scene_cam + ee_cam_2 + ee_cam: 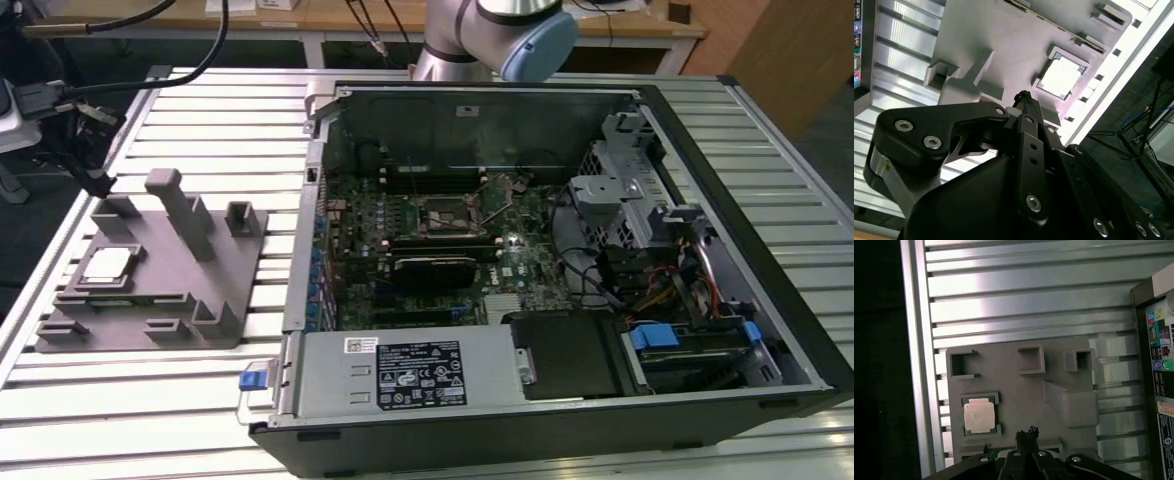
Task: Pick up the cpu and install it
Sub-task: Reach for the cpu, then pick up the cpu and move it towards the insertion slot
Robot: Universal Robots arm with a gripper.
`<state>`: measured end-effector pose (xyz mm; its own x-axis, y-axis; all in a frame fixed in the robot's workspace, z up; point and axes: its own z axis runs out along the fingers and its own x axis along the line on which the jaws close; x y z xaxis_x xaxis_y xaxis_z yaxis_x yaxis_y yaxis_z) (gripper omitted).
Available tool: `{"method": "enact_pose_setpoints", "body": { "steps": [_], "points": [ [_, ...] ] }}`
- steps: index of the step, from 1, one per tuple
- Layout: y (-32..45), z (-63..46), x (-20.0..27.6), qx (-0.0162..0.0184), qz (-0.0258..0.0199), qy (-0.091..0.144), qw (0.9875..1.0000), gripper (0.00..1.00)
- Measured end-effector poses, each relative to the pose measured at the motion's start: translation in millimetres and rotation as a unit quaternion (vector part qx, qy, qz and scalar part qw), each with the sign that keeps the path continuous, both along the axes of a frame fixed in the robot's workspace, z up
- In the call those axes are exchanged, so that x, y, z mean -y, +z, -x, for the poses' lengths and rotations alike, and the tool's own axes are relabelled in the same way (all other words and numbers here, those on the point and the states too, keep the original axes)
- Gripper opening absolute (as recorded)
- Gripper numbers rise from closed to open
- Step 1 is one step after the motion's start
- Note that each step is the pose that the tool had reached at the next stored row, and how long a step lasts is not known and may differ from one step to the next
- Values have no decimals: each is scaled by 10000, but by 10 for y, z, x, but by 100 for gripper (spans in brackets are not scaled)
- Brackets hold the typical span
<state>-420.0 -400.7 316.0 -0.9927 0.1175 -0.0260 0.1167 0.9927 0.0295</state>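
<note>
black two-finger gripper (1027, 433): closed, empty, above grey plastic tray (1019, 390) with upright posts | small silvery square cpu (978, 416): flat in tray recess, apart from fingertips | open black computer case (787, 300): beside tray

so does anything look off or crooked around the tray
Nothing stands out. The cpu lies flat and square in its recess on the grey tray, with the gripper close by; nothing looks spilled or broken.
</note>
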Motion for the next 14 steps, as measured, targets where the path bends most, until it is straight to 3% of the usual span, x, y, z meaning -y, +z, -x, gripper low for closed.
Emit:
{"method": "enact_pose_setpoints", "body": {
  "steps": [5, 14],
  "points": [
    [-49, 56, 0, 1, 2, -2, 10000, 11],
    [-52, 76, 3, 0, 1, -2, 10000, 11]
  ]
}}
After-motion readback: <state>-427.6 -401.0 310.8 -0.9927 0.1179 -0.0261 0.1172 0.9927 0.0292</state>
